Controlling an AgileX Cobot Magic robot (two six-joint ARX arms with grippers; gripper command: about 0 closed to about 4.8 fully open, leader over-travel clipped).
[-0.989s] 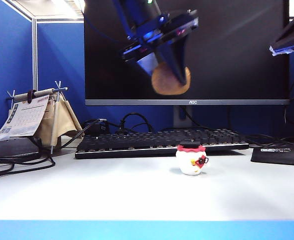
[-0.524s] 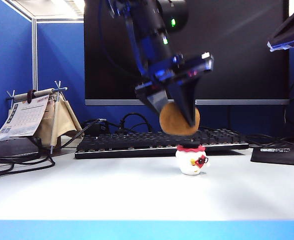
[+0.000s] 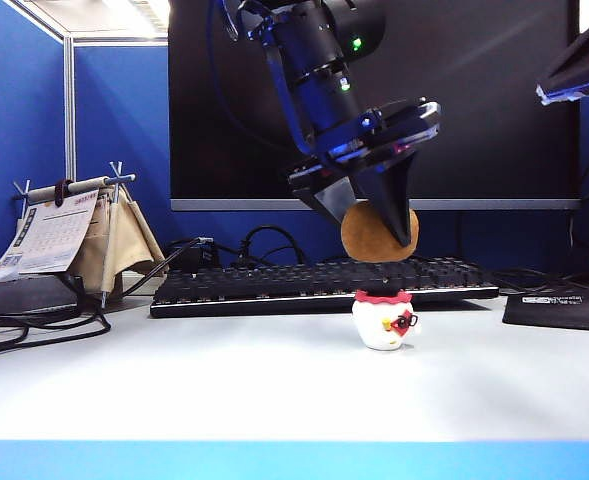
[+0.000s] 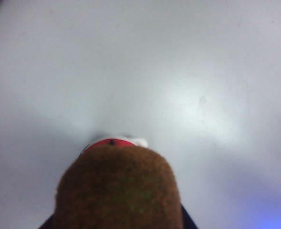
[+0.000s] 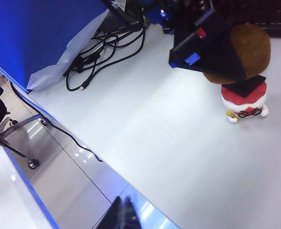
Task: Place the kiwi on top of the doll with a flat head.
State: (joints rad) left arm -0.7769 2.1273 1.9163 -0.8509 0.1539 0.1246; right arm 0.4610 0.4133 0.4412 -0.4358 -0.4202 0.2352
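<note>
In the view from the front, the left claw (image 3: 379, 232) hangs over the middle of the white bench (image 3: 224, 385), pointing down. Its two dark fingers (image 3: 399, 210) are shut on the kiwi (image 3: 372, 235), one on each side of it. The kiwi is brown and round and sits in the air just above the doll (image 3: 384, 320). There is a small gap between them, so they do not touch. The doll stands upright on the bench, in front of a black keyboard (image 3: 274, 285). Behind that is a big dark screen (image 3: 494, 100). Far to the left is a small calendar (image 3: 49, 235) on a stand, with black cables (image 3: 34, 325) near it. In the left wrist view, the fuzzy kiwi (image 4: 116, 188) fills the near part of the picture. Just past its edge you can see a bit of the doll's (image 4: 112, 142) red rim and white body on the pale bench (image 4: 202, 71). In the right wrist view, you look from the side and from well apart. The left claw (image 5: 235, 59) holds the kiwi (image 5: 252, 43) just over the doll's (image 5: 244, 102) flat black top. The doll's red rim and dark glasses show. Only a dark tip of the right claw (image 5: 123, 214) shows at the picture's edge, over the bench's (image 5: 145, 129) rim, and I cannot tell if it is open or shut. Cables (image 5: 102, 57) lie on the bench by the blue wall (image 5: 30, 33).
</note>
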